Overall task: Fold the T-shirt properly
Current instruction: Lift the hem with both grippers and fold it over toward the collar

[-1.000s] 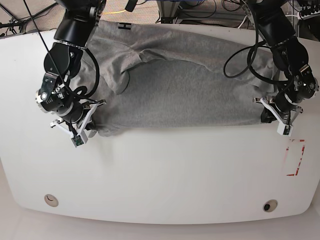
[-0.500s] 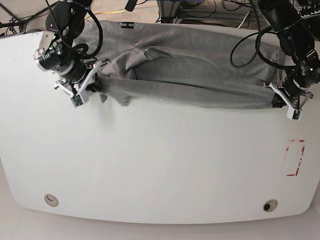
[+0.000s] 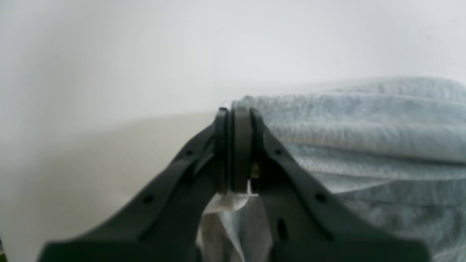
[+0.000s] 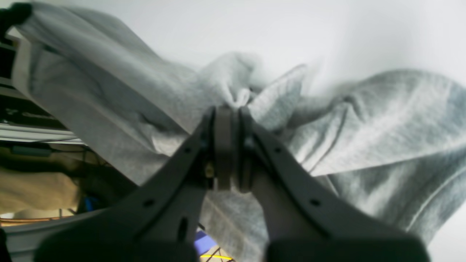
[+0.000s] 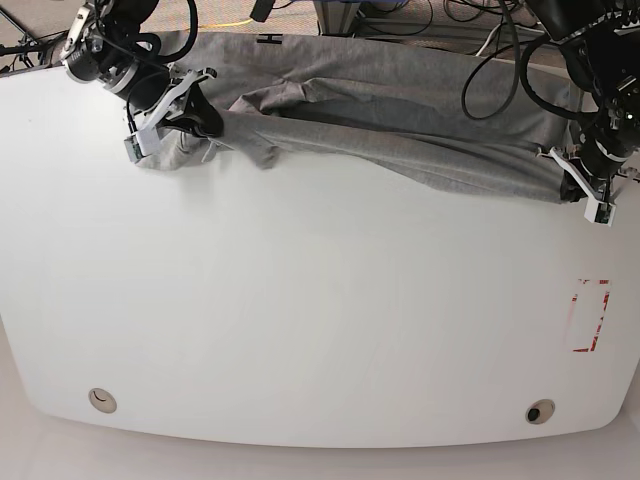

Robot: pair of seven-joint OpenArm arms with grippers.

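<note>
1. The left gripper, on the right side of the base view, is clenched on one end of the T-shirt; its wrist view shows the jaws pressed together with grey fabric pinched between them and a small white tag hanging below the pinch.
2. The right gripper, on the left side of the base view, is likewise clamped on the opposite end of the garment, and its wrist view shows a bunched wad of cloth gathered at the closed jaws.
3. The T-shirt lies as a long, rumpled band along the far edge of the white bench, stretched between the two grippers. Part of it reaches the far rim, where a bit of black lettering is just visible.
4. The fabric is wrinkled and doubled over unevenly near the right gripper, with a loose flap drooping toward the bench centre.
5. As a judgement, the fold is at an early stage: the garment is gathered lengthwise but shows no neat, squared shape.
6. What seems left is laying the cloth flat, smoothing the creases, tucking in the sleeves, and folding it into a compact rectangle.
7. The near and middle parts of the bench hold nothing of the garment.
</note>
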